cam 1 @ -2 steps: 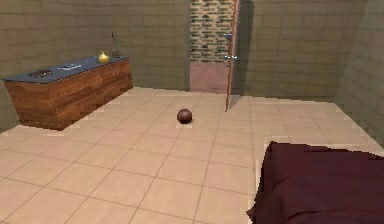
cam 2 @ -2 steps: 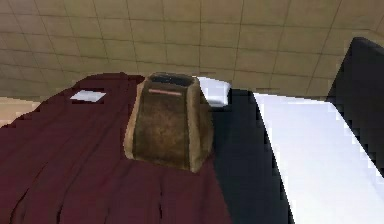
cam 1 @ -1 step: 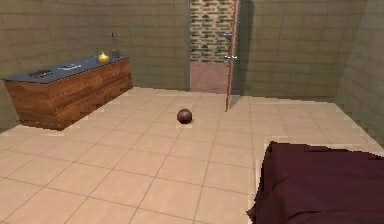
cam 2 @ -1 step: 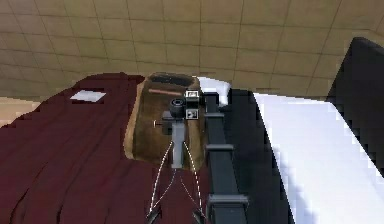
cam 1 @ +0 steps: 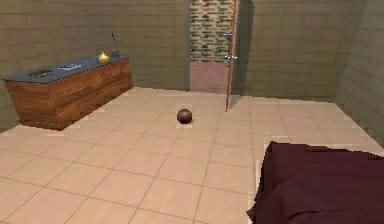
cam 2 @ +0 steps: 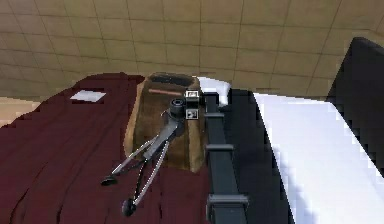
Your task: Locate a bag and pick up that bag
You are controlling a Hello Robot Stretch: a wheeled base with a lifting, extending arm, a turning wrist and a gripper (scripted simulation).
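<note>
On the maroon bed (cam 2: 60, 150) sat one brown bag (cam 2: 158, 108), the gripper (cam 2: 116, 196) near it; the gripper held nothing.

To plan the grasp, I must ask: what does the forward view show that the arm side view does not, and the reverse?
Forward view: a dark ball on the tiled floor, a wooden counter, an open door.
Arm side view: a brown bag, the arm, the gripper, white bedding.
Both: the dark red bed cover; the bag stands on it.
</note>
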